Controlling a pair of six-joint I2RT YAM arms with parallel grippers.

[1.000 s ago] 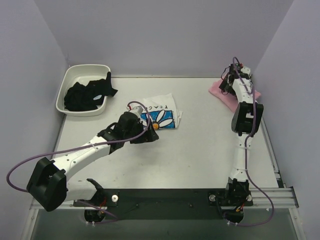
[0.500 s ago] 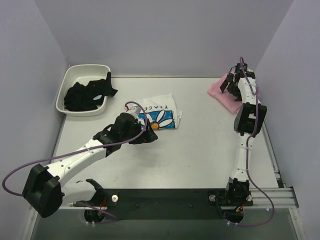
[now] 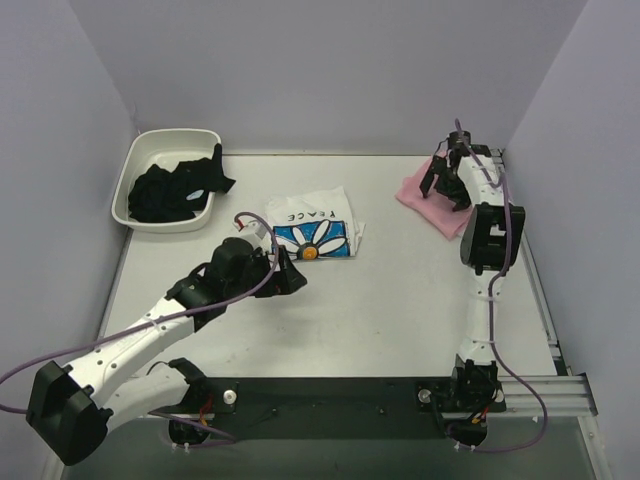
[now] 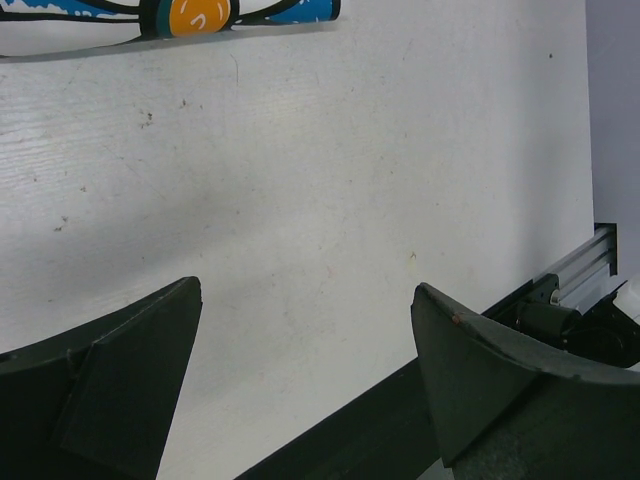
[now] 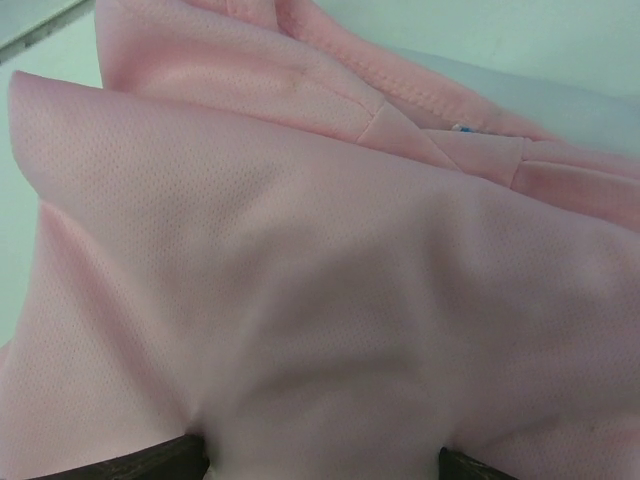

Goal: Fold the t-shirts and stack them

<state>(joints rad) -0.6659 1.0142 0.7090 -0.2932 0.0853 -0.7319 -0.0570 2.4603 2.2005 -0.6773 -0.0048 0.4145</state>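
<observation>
The white t-shirt with the blue daisy print (image 3: 315, 225) lies folded at the table's middle back, and its lower edge (image 4: 190, 15) shows at the top of the left wrist view. My left gripper (image 3: 287, 275) (image 4: 305, 300) hovers just in front of it, open, with only bare table between its fingers (image 4: 120, 380). The pink t-shirt (image 3: 428, 197) (image 5: 320, 250) lies folded at the back right. My right gripper (image 3: 447, 182) (image 5: 320, 465) is down on it with jaws wide apart, and pink cloth bulges between the fingertips (image 5: 150, 465).
A white tub (image 3: 135, 165) holding dark garments (image 3: 172, 190) stands at the back left. Purple walls close in the table on three sides. A black rail (image 4: 400, 410) with the arm bases runs along the near edge.
My left gripper drew back toward the near left, off the daisy shirt's edge. My right gripper swung left, and the pink t-shirt shifted left along with it.
</observation>
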